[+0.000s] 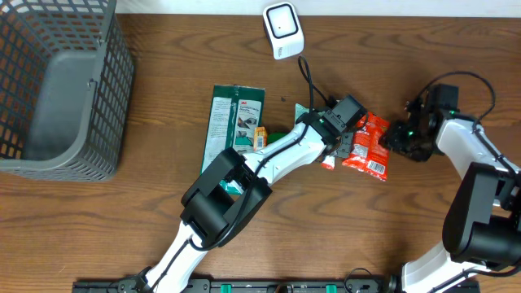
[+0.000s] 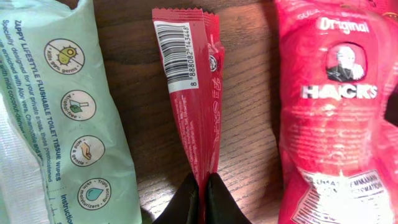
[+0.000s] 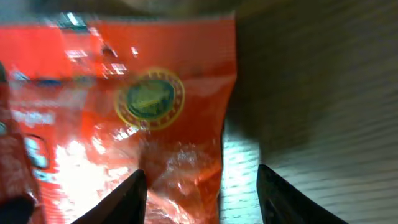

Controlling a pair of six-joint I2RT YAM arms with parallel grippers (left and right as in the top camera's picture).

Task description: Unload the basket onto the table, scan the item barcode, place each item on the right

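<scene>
sachet (image 2: 199,112), slim and red with its barcode (image 2: 176,56) showing, lies on the bench (image 2: 249,124) between a green wipes pack (image 2: 68,124) and a red hacks bag (image 2: 329,124). left fingers (image 2: 185,204) pinch it near its middle. right fingers (image 3: 127,199) stand spread around the bag's edge. white scanner (image 1: 282,29) sits well apart.

Barcode scanner (image 1: 282,29): white, rounded, dark-rimmed face upward.

Narrow red sachet (image 2: 198,93): creased lengthwise, white barcode label facing up at one end, middle pinched by the left gripper (image 2: 202,199). It lies well apart from the scanner, on the robot's side.

Red Hacks bag (image 2: 336,112): print upward, also well apart from the scanner.
</scene>
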